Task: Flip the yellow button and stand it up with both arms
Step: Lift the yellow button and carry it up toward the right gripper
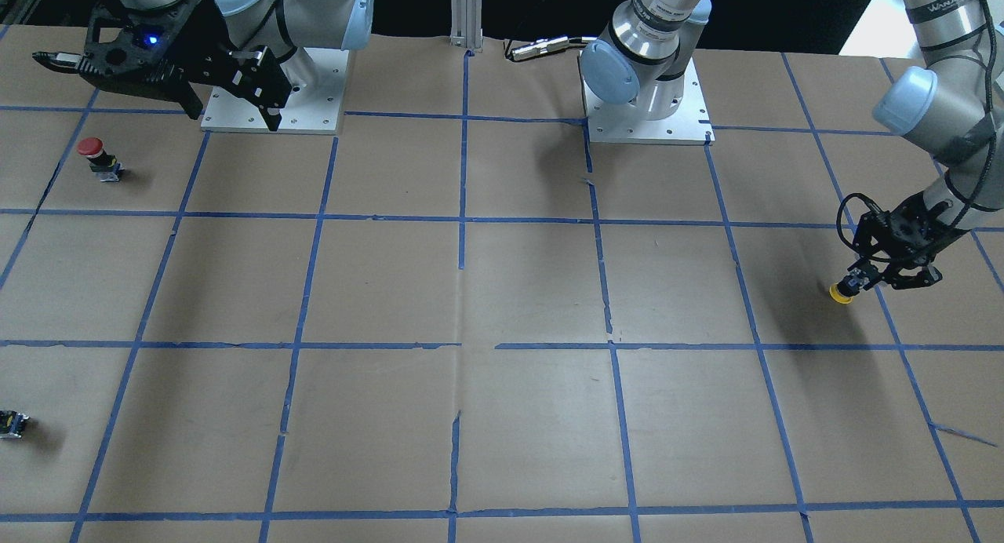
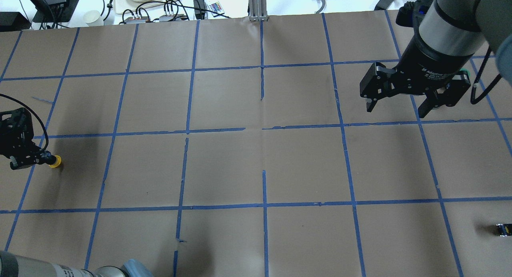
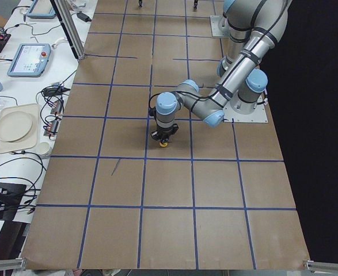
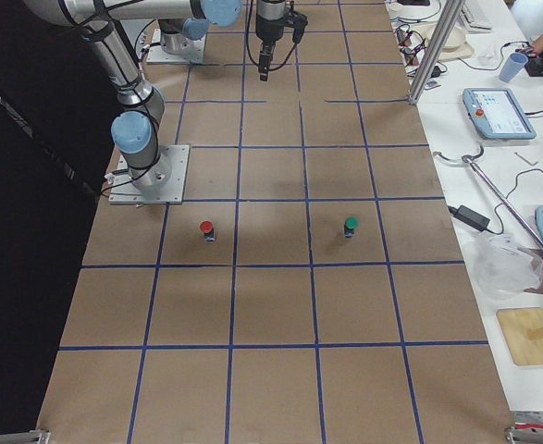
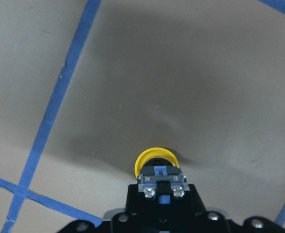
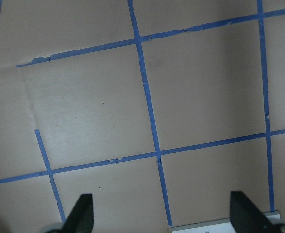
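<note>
The yellow button (image 5: 155, 161) is held by its black-and-silver body in my left gripper (image 1: 860, 281), which is shut on it. Its yellow cap (image 1: 841, 293) points away from the gripper, down at the paper near the table's left end. I cannot tell if the cap touches the paper. It also shows in the overhead view (image 2: 56, 161) and the exterior left view (image 3: 164, 143). My right gripper (image 2: 396, 108) is open and empty, raised high over the far right part of the table. Its fingertips (image 6: 82, 211) frame bare paper.
A red-capped button (image 1: 94, 154) stands near the right arm's baseplate (image 1: 314, 119). A green-capped button (image 4: 350, 225) stands beside it across one square. The red-capped button's dark body shows near the right edge of the overhead view. Blue tape grids the brown paper.
</note>
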`<control>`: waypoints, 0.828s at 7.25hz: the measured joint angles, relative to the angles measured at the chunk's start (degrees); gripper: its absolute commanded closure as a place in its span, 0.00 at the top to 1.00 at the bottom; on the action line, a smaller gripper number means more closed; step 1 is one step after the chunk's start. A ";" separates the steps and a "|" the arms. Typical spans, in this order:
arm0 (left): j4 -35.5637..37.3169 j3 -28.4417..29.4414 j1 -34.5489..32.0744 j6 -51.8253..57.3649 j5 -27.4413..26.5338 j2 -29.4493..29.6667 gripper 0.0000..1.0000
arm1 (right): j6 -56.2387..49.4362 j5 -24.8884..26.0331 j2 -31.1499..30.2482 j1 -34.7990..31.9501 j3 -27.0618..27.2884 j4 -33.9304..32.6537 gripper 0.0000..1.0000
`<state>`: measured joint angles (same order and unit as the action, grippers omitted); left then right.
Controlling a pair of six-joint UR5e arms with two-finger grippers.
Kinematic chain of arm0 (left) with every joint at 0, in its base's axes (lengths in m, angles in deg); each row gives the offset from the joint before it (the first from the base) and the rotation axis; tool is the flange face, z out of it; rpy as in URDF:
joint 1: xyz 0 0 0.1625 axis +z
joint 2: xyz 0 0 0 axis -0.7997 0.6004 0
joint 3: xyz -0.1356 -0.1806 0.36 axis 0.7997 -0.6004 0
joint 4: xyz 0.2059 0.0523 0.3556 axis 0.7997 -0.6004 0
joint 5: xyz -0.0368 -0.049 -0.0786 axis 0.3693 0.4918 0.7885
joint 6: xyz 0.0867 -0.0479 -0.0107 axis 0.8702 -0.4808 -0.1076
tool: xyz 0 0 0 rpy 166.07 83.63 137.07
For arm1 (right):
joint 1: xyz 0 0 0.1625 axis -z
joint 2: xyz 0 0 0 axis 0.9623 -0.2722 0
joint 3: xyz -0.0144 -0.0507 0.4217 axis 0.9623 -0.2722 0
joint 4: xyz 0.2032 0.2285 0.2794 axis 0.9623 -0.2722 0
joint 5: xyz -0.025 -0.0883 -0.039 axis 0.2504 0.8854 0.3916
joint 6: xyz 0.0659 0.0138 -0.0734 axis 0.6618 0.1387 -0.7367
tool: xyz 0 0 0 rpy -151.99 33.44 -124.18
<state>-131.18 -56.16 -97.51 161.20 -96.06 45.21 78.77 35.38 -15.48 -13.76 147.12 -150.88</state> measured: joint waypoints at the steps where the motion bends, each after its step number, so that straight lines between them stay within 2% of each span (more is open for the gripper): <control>1: -5.13 0.42 -0.35 -1.05 3.62 -2.74 0.02 | 0.00 -0.19 0.00 0.04 -0.03 0.12 1.00; 3: -21.57 2.06 -3.39 -4.40 13.45 -9.76 0.02 | 0.41 -0.73 0.09 0.09 -0.08 0.56 1.00; 5: -36.28 4.91 -11.00 -5.17 26.33 -14.49 0.02 | 1.50 -2.67 0.65 0.23 -0.58 0.72 1.00; 6: -40.43 6.46 -15.61 -5.21 32.93 -15.61 0.02 | 3.45 -4.67 0.96 0.40 -0.80 0.75 1.00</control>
<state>-171.60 -49.71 -113.12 155.99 -63.12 29.60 82.23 30.71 -14.52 -13.35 146.31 -150.13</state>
